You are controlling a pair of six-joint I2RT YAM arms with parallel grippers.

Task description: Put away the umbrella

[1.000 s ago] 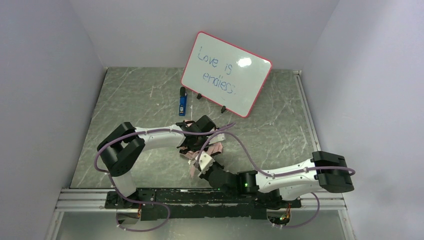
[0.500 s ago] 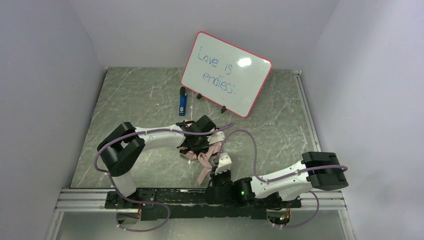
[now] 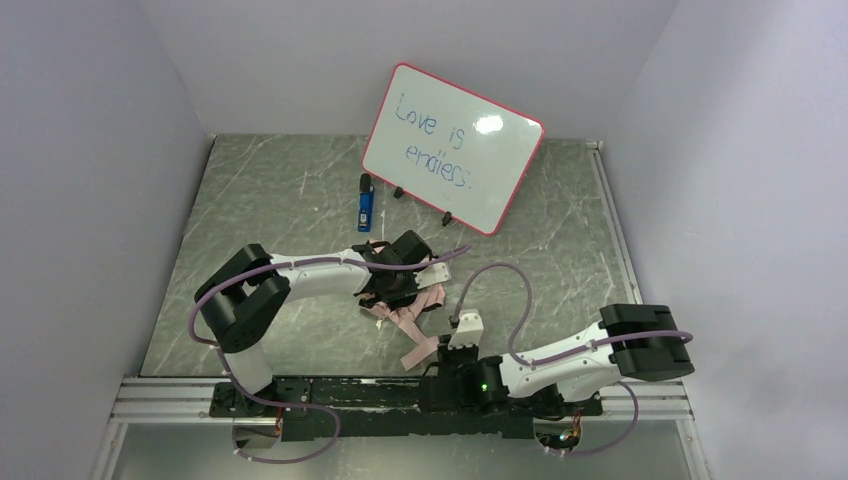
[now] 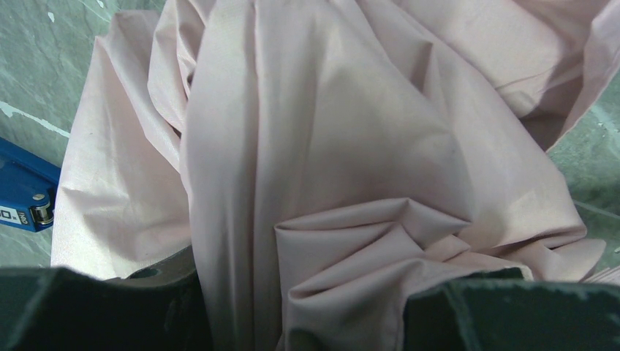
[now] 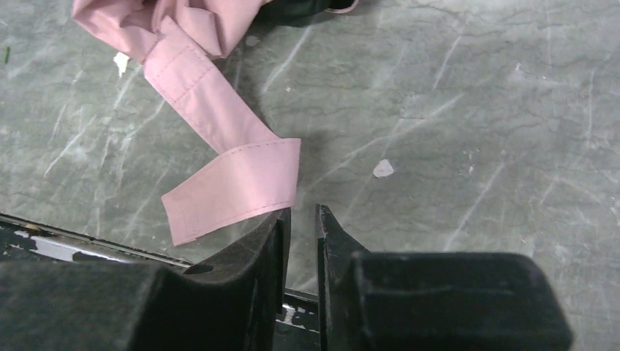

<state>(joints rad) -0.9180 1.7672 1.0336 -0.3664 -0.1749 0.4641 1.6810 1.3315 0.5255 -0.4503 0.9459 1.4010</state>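
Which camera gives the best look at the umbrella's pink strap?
The right wrist view: the strap lies folded on the table, close up. The top view shows it tiny; the left wrist view shows only bunched umbrella fabric.

umbrella (image 3: pixel 408 320): pale pink, crumpled | on table (image 3: pixel 280 190), centre | strap (image 5: pixel 234 179) trailing flat toward near edge

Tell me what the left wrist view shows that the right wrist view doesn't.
Only left wrist: the umbrella, its canopy bunched between the fingers of the left gripper, and a blue object at the left edge. Only right wrist: the strap lying loose on the table, with the right gripper slightly parted and empty beside it. Both: pink umbrella fabric and the marbled table.
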